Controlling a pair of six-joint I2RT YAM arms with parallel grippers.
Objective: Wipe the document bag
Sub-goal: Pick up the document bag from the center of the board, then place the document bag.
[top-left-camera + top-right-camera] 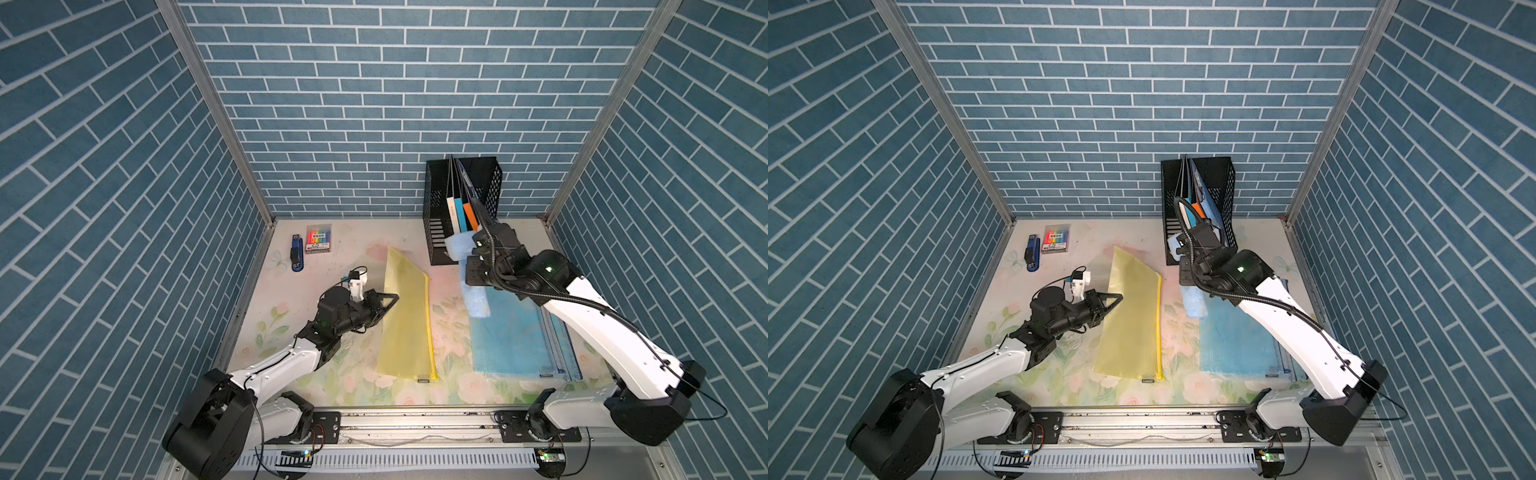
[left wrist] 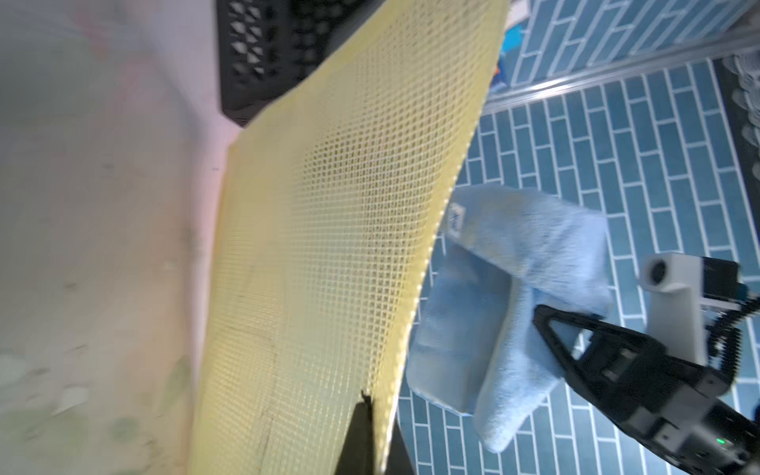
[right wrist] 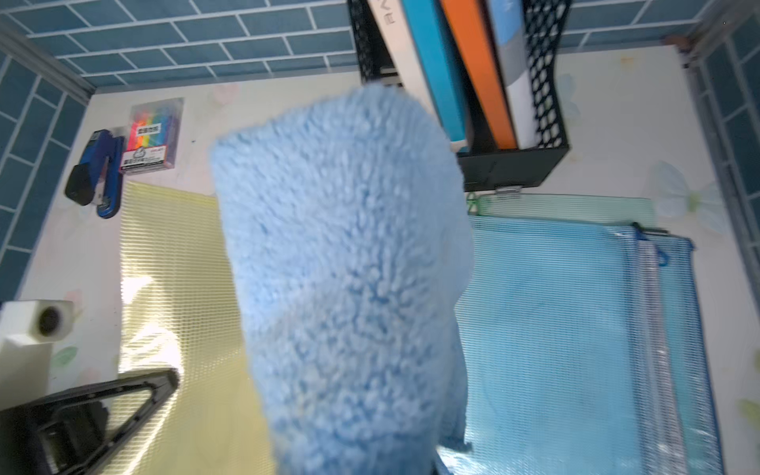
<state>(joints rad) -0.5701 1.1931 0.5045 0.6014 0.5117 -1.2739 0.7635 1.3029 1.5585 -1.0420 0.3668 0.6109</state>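
A yellow mesh document bag (image 1: 409, 328) (image 1: 1133, 328) lies in the middle of the table, its zip edge down and its left edge raised. My left gripper (image 1: 392, 299) (image 1: 1118, 297) is shut on that raised edge; in the left wrist view its dark fingertip (image 2: 364, 415) presses on the mesh (image 2: 329, 246). My right gripper (image 1: 471, 268) hovers to the right of the bag, shut on a fluffy light-blue cloth (image 1: 478, 301) (image 1: 1194, 303) (image 2: 514, 263). The cloth (image 3: 349, 267) covers the middle of the right wrist view and hides the jaws. It hangs apart from the yellow bag (image 3: 177, 255).
A stack of blue mesh bags (image 1: 515, 345) lies under the right arm. A black mesh file basket (image 1: 436, 232) with books stands at the back right. A blue stapler (image 1: 296, 254) and a marker pack (image 1: 318, 240) sit at the back left.
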